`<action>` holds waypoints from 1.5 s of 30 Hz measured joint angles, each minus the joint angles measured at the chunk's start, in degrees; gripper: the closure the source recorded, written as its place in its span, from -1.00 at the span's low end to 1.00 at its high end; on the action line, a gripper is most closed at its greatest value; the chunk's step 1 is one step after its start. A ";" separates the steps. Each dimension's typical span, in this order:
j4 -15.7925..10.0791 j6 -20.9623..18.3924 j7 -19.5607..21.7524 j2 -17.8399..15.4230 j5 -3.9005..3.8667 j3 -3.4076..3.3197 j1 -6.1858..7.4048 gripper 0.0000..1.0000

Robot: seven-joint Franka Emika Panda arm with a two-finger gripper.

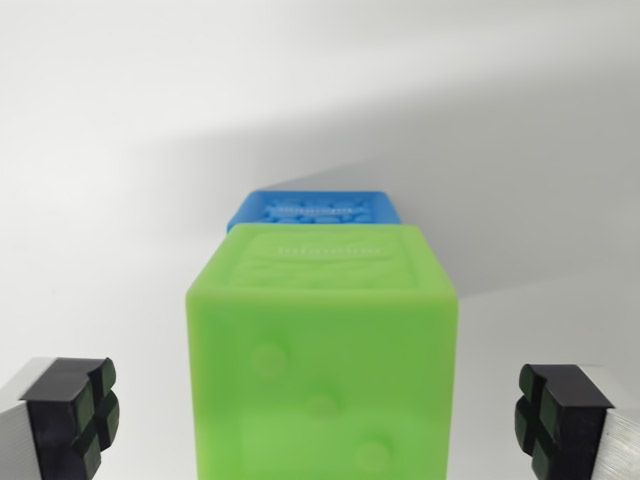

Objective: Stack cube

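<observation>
A bright green cube fills the lower middle of the wrist view, its near face showing three raised dots and its side face embossed lettering. Just beneath it, partly hidden, lies a blue cube with an embossed side. My gripper is open: the black-padded fingers stand at the bottom left and bottom right corners, on either side of the green cube with clear gaps, touching nothing.
The green cube rests on the blue cube, which stands on a plain white surface. A soft grey shadow crosses the surface behind and to the wrist view's right of the cubes.
</observation>
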 joint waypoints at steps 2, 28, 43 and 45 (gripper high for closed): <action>-0.07 -0.83 0.06 -0.93 -0.08 -0.03 0.01 -1.00; 1.39 -15.12 0.87 -13.92 -1.24 -0.12 0.02 -1.00; 4.89 -24.37 1.07 -19.67 -1.54 -0.12 0.02 -1.00; 5.51 -25.65 1.09 -20.38 -1.57 -0.12 0.02 -1.00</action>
